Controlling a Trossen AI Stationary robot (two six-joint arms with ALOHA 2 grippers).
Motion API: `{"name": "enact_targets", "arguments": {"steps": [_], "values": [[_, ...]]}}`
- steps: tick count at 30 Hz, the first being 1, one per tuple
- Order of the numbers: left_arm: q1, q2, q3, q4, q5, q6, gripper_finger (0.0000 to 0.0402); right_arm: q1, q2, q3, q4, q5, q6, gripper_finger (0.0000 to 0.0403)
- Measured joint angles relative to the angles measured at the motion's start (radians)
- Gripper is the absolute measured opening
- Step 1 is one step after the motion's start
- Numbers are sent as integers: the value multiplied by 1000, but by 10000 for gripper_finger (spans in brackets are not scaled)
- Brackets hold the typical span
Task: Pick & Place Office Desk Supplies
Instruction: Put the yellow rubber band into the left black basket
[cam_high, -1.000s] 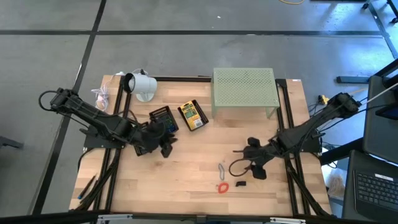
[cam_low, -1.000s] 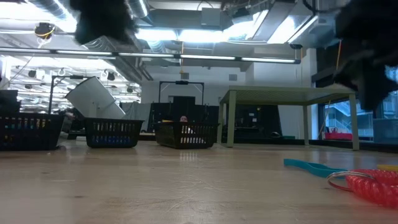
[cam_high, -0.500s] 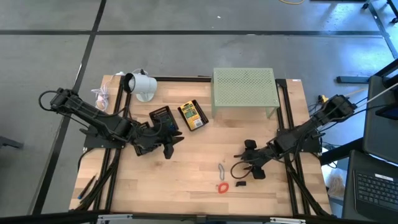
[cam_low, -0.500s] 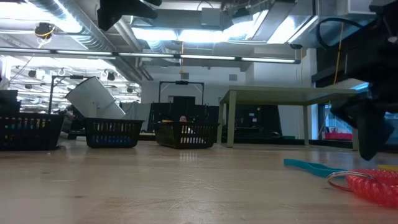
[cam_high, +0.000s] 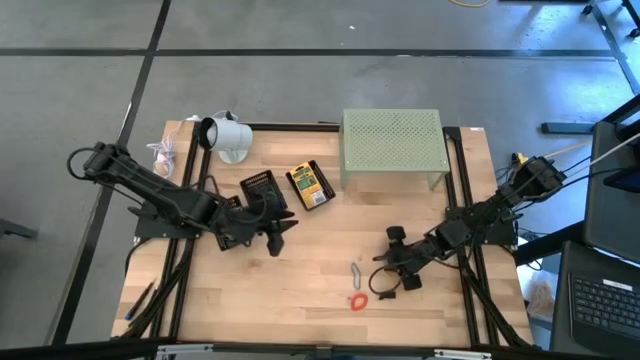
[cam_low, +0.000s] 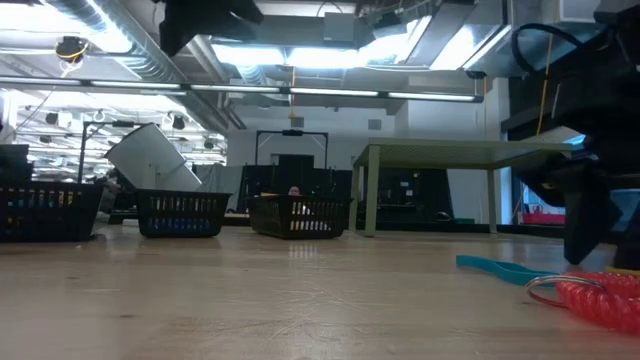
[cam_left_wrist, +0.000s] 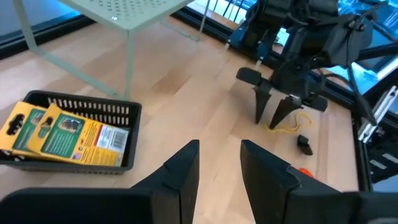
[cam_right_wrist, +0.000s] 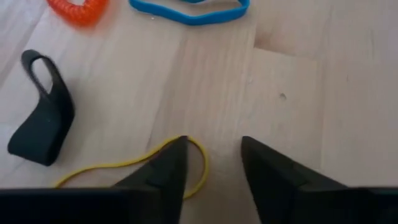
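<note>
The right end effector (cam_right_wrist: 211, 165) hovers, fingers narrowly parted and empty, straddling a thin yellow rubber band (cam_right_wrist: 134, 165) lying flat on the wooden worktop (cam_right_wrist: 298, 74). Likely light, floppy and stretchy; pinch one strand. The left end effector (cam_left_wrist: 217, 165) waits, half open.

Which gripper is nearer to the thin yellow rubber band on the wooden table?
The right gripper: its fingertips stand right over the yellow rubber band. The left gripper hovers far away, near the black basket.
</note>
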Motion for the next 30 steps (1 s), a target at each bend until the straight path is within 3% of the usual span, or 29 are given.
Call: {"name": "enact_targets", "arguments": {"steps": [9,20,30], "values": [[0,68,0,-1,13,3,108,7,1,-1,3,-38,-33,9],[6,82,0,20,1,3,105,16,-4,67,-49,-23,-114,3],[6,88,0,91,-32,71,106,16,-12,218,-167,203,-262,1]]}}
